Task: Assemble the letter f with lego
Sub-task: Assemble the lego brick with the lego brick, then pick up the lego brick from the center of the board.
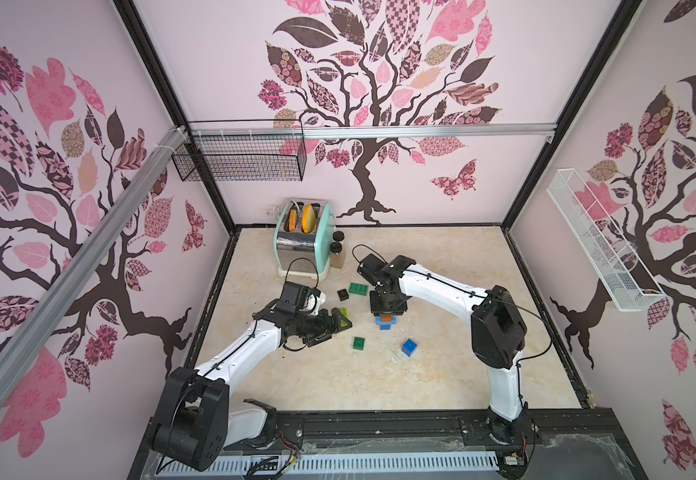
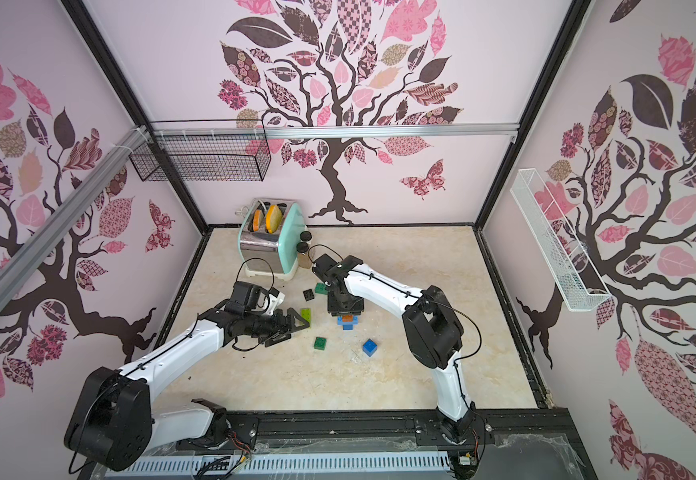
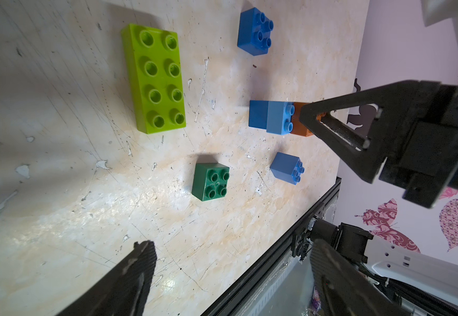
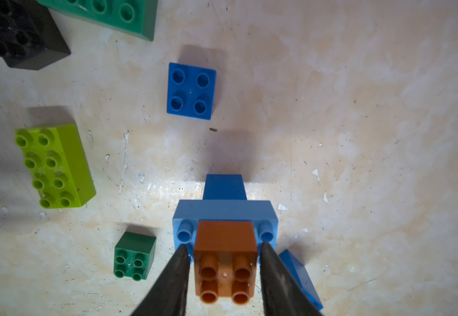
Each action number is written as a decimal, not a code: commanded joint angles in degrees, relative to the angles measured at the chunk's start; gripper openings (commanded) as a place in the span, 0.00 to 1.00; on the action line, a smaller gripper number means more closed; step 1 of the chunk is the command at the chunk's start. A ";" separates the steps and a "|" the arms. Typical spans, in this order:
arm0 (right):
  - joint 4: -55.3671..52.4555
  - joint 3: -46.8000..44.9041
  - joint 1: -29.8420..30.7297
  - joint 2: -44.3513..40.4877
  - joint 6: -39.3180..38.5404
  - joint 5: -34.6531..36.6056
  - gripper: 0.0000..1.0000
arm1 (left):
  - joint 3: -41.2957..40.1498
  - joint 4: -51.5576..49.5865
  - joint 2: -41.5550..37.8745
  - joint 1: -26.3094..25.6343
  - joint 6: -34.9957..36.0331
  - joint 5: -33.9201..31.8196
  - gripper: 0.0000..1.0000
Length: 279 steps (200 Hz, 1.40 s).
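Orange brick [image 4: 225,273] looks seated on light-blue brick [image 4: 222,209], lower centre; right tool [image 4: 222,247] straddles it, jaws narrow, just clear. Left tool [image 1: 332,330] wide, empty. Next, probably: lift straight up, fetch another brick.

We see the lime brick [image 3: 155,79], the dark green brick [image 3: 211,182] and the orange-brown brick [image 4: 226,238] as smooth, glossy plastic. The table top [image 3: 58,191] looks marbled, scratched and chipped. The toaster [image 1: 301,245] shows shiny chrome metal and glossy mint sides.

Robot test cell dressed as a home kitchen: aluminium-framed booth [image 1: 379,132], tree-pattern wallpaper [image 1: 379,62], marble-look counter [image 1: 442,374], mint toaster [image 1: 307,249], spice jars [image 1: 336,253], wire baskets [image 1: 242,164], two robot arms [image 1: 433,291].
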 commanded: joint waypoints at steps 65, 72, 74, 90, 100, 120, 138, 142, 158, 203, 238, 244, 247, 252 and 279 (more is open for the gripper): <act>-2.93 13.05 -2.32 5.10 -3.81 -5.24 0.61 | 0.03 -0.03 0.17 0.26 0.68 -0.17 0.92; -3.29 14.56 -2.86 6.60 -3.88 -6.27 0.62 | 0.01 0.01 0.20 0.26 0.64 -0.24 0.92; -3.29 14.95 -3.10 6.99 -3.94 -6.58 0.63 | 0.05 0.01 0.18 0.26 0.63 -0.21 0.92; -3.14 17.47 -3.98 9.80 -4.08 -7.77 0.63 | 0.09 -0.09 0.37 0.26 0.68 -0.31 0.92; -3.69 19.18 -4.37 11.71 -4.03 -7.80 0.63 | 0.10 -0.11 0.46 0.26 0.69 -0.32 0.92; -4.50 21.87 -4.91 15.21 -3.98 -8.49 0.63 | 0.23 -0.28 0.59 0.43 0.84 -0.27 0.92; -3.21 21.82 -5.13 16.48 -4.10 -8.26 0.63 | 0.27 -0.46 0.88 0.44 1.02 -0.32 0.92; -2.98 21.84 -5.16 16.81 -4.18 -8.31 0.63 | 0.36 -0.47 0.89 0.43 0.97 -0.27 0.92; -3.29 22.85 -5.24 18.38 -4.22 -8.18 0.63 | 0.46 -0.56 1.20 0.44 1.20 -0.23 0.92; -2.54 23.39 -5.51 20.12 -4.47 -7.48 0.57 | 0.53 -0.37 1.79 0.44 1.38 0.27 0.92; -2.52 23.47 -5.88 21.03 -4.53 -7.08 0.53 | 0.71 -0.38 2.11 0.44 1.47 0.23 0.92; -2.75 23.57 -5.86 21.27 -4.57 -6.83 0.52 | 0.79 -0.37 2.13 0.43 1.47 0.18 0.92; -2.78 23.79 -5.94 21.40 -4.50 -6.78 0.52 | 0.72 -0.41 2.20 0.44 1.47 0.19 0.92; -2.85 23.80 -6.01 21.51 -4.50 -6.69 0.51 | 0.74 -0.45 2.20 0.44 1.43 0.12 0.92; -2.69 23.98 -6.28 22.04 -4.56 -6.56 0.50 | 0.80 -0.46 2.57 0.46 1.56 0.11 0.92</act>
